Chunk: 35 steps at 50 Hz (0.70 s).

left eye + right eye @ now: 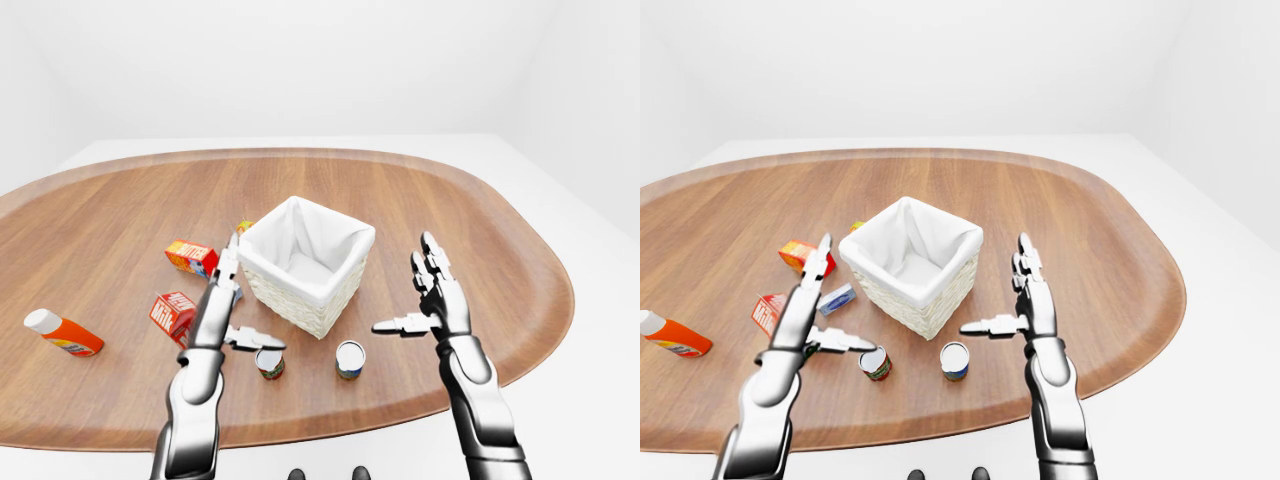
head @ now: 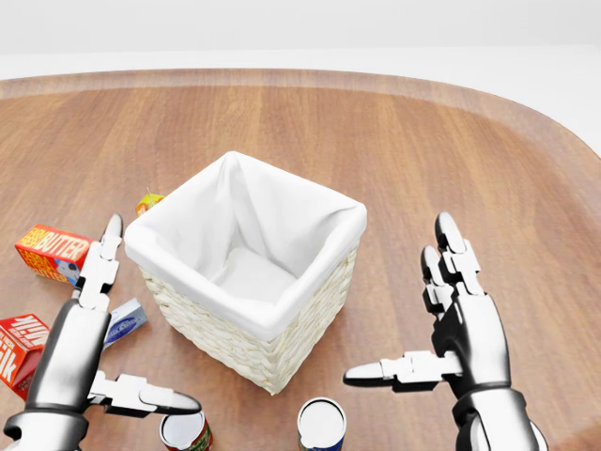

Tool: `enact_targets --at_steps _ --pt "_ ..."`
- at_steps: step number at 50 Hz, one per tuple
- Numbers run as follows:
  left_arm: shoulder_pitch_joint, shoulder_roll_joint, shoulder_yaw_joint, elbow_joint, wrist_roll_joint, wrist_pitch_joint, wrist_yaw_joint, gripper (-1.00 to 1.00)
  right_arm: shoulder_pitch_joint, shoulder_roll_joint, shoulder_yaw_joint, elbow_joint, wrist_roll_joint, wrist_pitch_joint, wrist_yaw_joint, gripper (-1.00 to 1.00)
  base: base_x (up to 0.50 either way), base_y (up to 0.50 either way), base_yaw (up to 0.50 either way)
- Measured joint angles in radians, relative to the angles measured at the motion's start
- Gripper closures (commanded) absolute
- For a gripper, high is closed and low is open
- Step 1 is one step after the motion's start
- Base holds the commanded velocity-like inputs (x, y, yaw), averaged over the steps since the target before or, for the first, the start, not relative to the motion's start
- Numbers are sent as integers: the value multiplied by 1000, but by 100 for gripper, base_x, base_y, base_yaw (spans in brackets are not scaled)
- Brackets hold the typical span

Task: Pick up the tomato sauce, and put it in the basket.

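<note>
The left hand hovers over the wooden table with its fingers spread wide apart, two pointing up the head view and the thumb pointing right; it holds nothing. Just under that thumb, at the bottom edge of the head view, stands a red-labelled can, which looks like the tomato sauce; the thumb is above it and whether they touch cannot be told. Right of that can stands a second can with a blue label, between the two hands. Just right of the left hand's fingers sits the woven basket with its white cloth lining, open at the top. Left of the hand lie a red milk carton and an orange butter box, and a small blue packet shows between the hand and the basket. Further left, well apart near the table's left rim, an orange bottle with a white cap lies on its side.

The right hand is likewise spread open and holds nothing, right of the basket with a strip of bare wood between them. Beyond it the table runs bare to its rounded right edge.
</note>
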State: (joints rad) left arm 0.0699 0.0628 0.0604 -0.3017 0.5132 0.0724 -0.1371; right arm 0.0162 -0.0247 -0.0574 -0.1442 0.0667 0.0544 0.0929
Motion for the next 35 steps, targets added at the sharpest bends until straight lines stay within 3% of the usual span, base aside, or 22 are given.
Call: enact_targets --at_steps 9,35 --pt "31 -6 -9 -28 8 -12 -2 -100 -10 -3 -5 17 3 -5 -1 -100 0 0 0" --pt "94 -5 16 4 32 -120 14 -100 -16 -6 -10 20 4 -4 -3 -100 0 0 0"
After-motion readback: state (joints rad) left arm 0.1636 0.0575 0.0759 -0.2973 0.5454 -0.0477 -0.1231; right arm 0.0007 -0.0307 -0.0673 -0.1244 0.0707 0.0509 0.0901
